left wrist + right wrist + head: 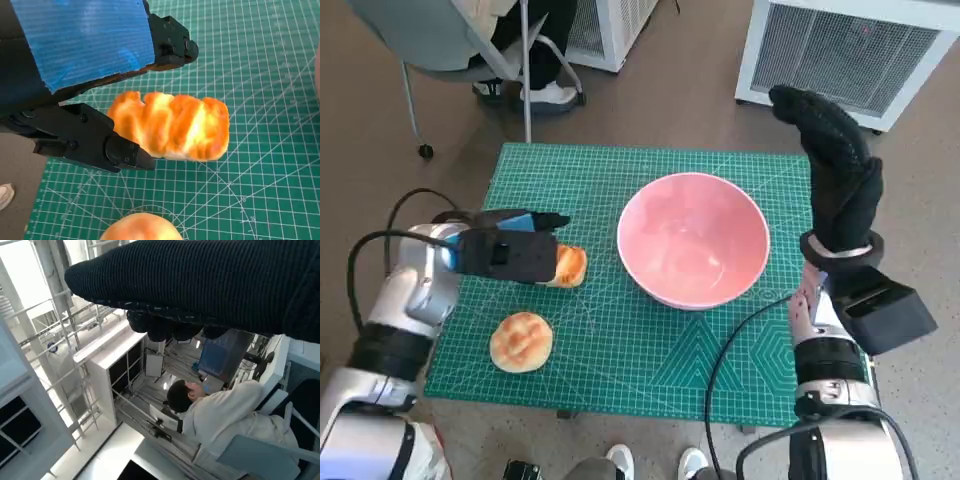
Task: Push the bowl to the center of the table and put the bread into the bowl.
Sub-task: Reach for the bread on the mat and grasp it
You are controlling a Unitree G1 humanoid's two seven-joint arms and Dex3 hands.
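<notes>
The pink bowl [692,240] stands empty on the green mat [720,350], a little right of the middle. A striped, elongated bread roll [568,266] [170,126] lies on the mat to the left of the bowl. My left hand [510,250] [85,75] reaches over it; its fingers [170,45] lie on one side of the roll and a finger [100,145] on the other, with a gap showing. A round bun [521,341] [140,227] lies nearer the front edge. My right hand [835,170] [200,285] is raised upright beside the bowl's right rim, holding nothing.
A chair [440,40] and a person's feet [545,92] are beyond the table's far left. White grilled units [850,50] stand behind. Shoes [655,462] show at the front edge. A seated person [220,412] appears in the right wrist view.
</notes>
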